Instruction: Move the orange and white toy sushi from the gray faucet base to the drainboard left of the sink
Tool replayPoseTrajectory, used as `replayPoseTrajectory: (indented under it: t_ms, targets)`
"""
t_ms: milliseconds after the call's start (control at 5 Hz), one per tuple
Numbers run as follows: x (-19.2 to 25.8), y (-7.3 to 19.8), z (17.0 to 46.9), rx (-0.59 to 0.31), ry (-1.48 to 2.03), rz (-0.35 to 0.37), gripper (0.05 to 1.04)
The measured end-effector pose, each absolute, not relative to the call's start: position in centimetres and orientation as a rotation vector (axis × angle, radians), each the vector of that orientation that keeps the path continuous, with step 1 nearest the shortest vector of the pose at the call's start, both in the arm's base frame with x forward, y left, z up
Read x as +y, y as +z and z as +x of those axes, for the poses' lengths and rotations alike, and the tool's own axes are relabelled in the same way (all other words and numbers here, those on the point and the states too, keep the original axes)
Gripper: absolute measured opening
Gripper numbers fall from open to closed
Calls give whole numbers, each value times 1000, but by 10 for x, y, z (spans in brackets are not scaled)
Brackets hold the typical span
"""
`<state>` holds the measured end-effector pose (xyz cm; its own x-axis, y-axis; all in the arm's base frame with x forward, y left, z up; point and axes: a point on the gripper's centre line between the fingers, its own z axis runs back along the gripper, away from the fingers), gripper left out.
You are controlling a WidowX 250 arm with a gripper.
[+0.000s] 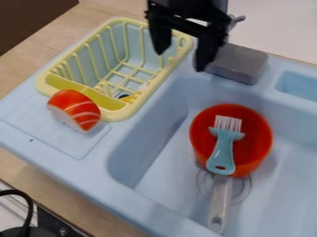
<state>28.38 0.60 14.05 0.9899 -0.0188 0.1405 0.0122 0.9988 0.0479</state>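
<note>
The black two-finger gripper (184,52) hangs beyond the far left corner of the light blue plastic sink basin (151,152), its fingers wide apart, and I see nothing between them. Under and beside it is the pale yellow plastic dish rack (114,113), which stands on the ledge to the left of the basin. How high the gripper is over the rack I cannot tell; if it is low, one finger could catch the rim and drag the rack. The smooth grey block (238,64), behind the basin, is also near, so a sideways swing could knock it.

Left of the basin, by the near end of the rack, lies an orange-and-white toy food piece (77,111); its rounded form may roll if pushed. Inside the basin is the orange-red bowl (257,143). The light blue brush with white bristles (223,150) lies across it and could slide off if the bowl is bumped.
</note>
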Motion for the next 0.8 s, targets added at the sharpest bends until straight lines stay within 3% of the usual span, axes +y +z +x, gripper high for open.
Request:
replayPoseTrajectory:
  t_ms: [800]
  targets:
    - [63,141,263,-179,152,92,999]
